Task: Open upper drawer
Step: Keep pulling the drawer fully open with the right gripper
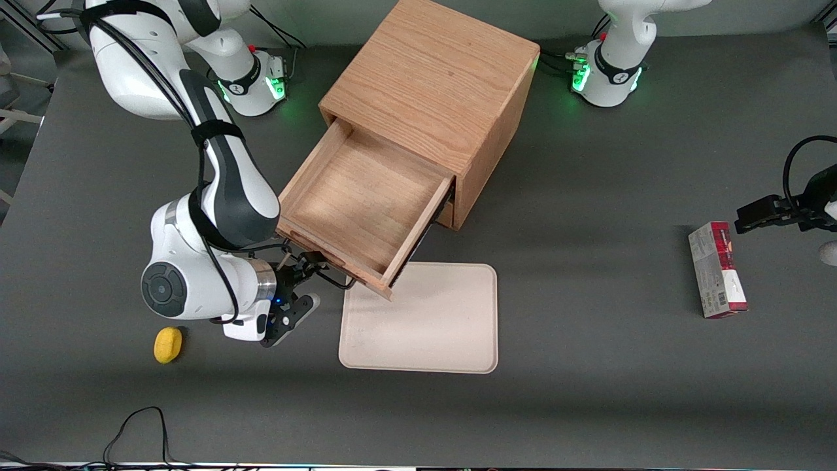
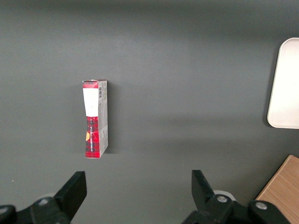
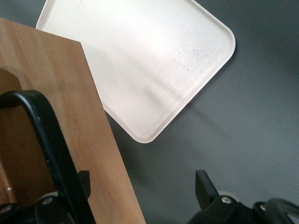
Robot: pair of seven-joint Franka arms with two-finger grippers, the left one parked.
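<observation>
The oak cabinet (image 1: 431,85) stands mid-table. Its upper drawer (image 1: 359,196) is pulled far out and its inside shows empty. The drawer's black wire handle (image 1: 335,281) sits on its front, nearest the front camera. My right gripper (image 1: 312,282) is right in front of that drawer front, open, holding nothing. In the right wrist view the drawer front (image 3: 60,93) and the handle (image 3: 46,140) are close up. The handle runs past one finger (image 3: 84,181) of the gripper (image 3: 142,183). The jaws stand wide apart. The lower drawer is hidden under the upper one.
A cream tray (image 1: 425,320) lies flat on the table under the drawer's front corner; it also shows in the right wrist view (image 3: 140,60). A yellow object (image 1: 168,344) lies beside the working arm. A red-and-white box (image 1: 717,269) lies toward the parked arm's end.
</observation>
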